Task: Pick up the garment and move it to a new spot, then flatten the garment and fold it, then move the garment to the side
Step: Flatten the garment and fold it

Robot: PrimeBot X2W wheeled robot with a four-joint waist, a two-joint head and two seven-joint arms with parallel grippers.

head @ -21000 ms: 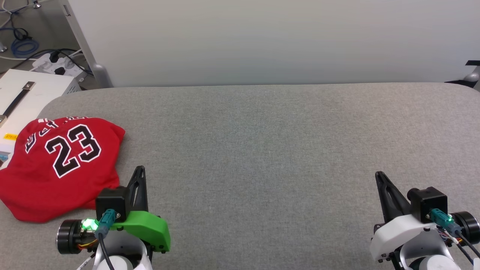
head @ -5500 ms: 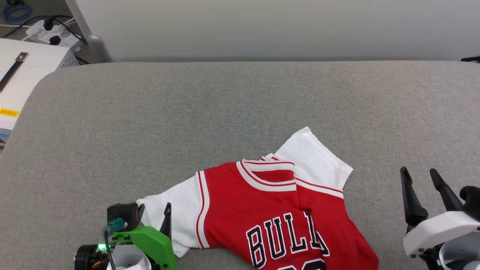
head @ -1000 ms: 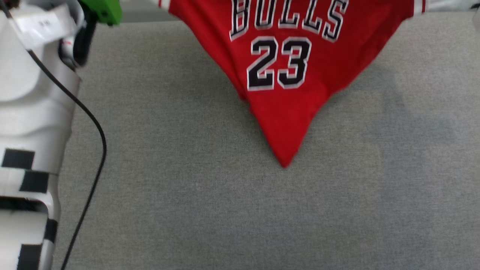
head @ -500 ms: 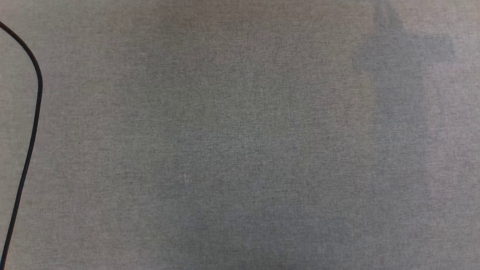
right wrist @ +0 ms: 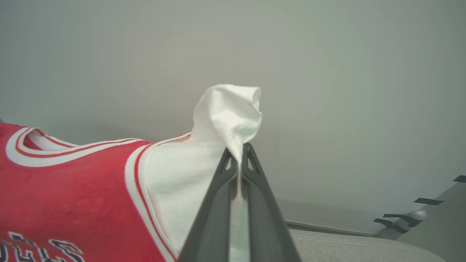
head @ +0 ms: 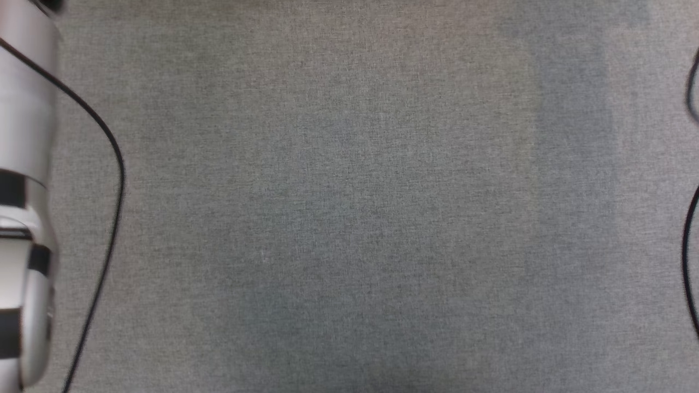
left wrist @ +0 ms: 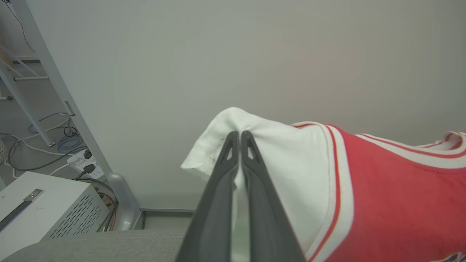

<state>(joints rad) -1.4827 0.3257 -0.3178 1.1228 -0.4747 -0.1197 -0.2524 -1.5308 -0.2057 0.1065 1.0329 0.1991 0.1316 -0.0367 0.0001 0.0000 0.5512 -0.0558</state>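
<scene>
Pale left forearm point(head: 22, 136) runs up the head view's left edge, above the grey cushion point(head: 349, 196). Mid-frame, the left gripper point(left wrist: 240, 135) is clamped on one white sleeve and the right gripper point(right wrist: 240, 147) pinches the other. The garment point(left wrist: 393, 196) is stretched between them, with the pale wall point(left wrist: 255, 54) behind.

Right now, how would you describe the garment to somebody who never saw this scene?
Find the grey padded table before the pale wall: held up above it, the garment stretches between the left claw, shut on one white sleeve, and the right claw, shut on the other sleeve. Its red body with striped trim sets it apart from the grey and white surroundings.
</scene>
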